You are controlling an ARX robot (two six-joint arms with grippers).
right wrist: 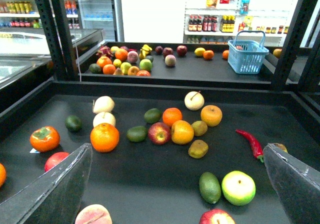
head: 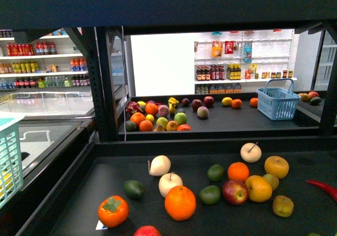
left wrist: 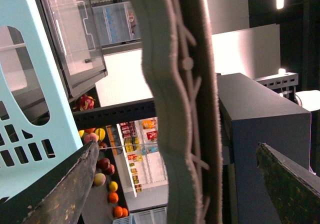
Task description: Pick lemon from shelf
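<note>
The shelf is a black produce stand with tray decks [head: 100, 178]; the near deck also shows in the right wrist view [right wrist: 150, 179]. Many fruits lie on it. A dull yellow lumpy fruit [head: 283, 206] that may be the lemon lies at the near deck's right, and it shows in the right wrist view [right wrist: 198, 148]. A brighter yellow lemon-like fruit [head: 227, 101] lies on the far deck. My right gripper [right wrist: 180, 184] is open and empty above the near deck. My left gripper [left wrist: 175, 184] is open and empty beside a pale blue basket [left wrist: 25, 109]. Neither gripper shows in the front view.
An orange [head: 180, 202], a persimmon [head: 112, 210], apples, avocados and a red chilli [right wrist: 251, 143] lie on the near deck. A blue basket [head: 277, 102] stands on the far deck. Black uprights [head: 102, 83] frame the stand. A grey-green padded band [left wrist: 175, 84] crosses the left wrist view.
</note>
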